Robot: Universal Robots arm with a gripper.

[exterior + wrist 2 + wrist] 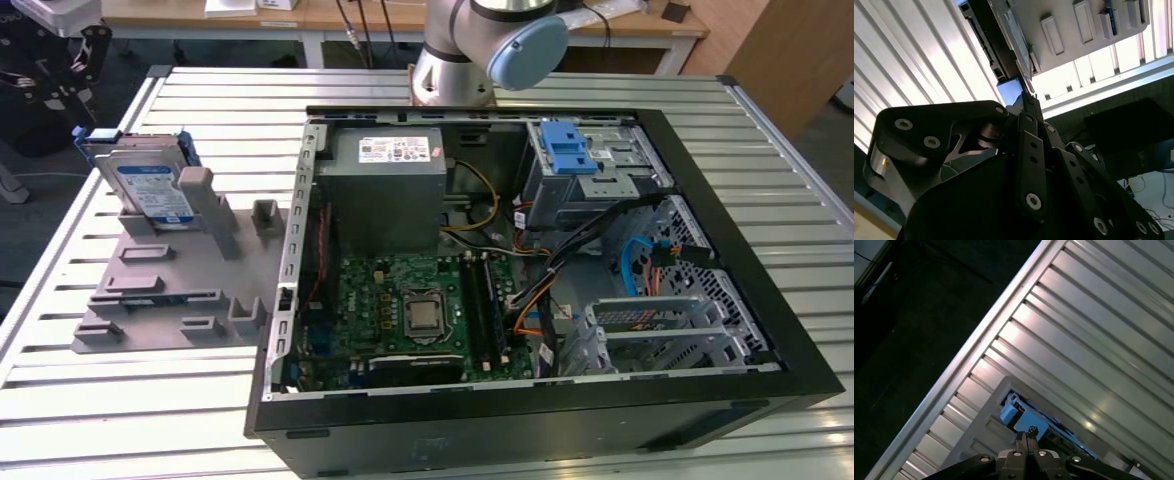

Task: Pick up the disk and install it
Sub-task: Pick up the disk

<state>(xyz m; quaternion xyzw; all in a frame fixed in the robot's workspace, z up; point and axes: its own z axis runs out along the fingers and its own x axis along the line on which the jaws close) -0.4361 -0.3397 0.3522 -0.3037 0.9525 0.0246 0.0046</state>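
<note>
Silver rectangular hard disk with blue plastic rails (144,185) stood on edge in grey plastic holder (167,290), on slatted aluminium worktop (120,400), at the exterior view's left of open black computer case (534,425), black pincer (1026,434) fingertips were pressed together, gripping nothing, close to the disk's blue-railed edge in first wrist view.

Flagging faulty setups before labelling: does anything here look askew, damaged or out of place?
Nothing stands out. The disk stands propped, slightly tilted, in the grey holder at the exterior view's left; the open computer case lies on the slatted table, no damage visible.
</note>
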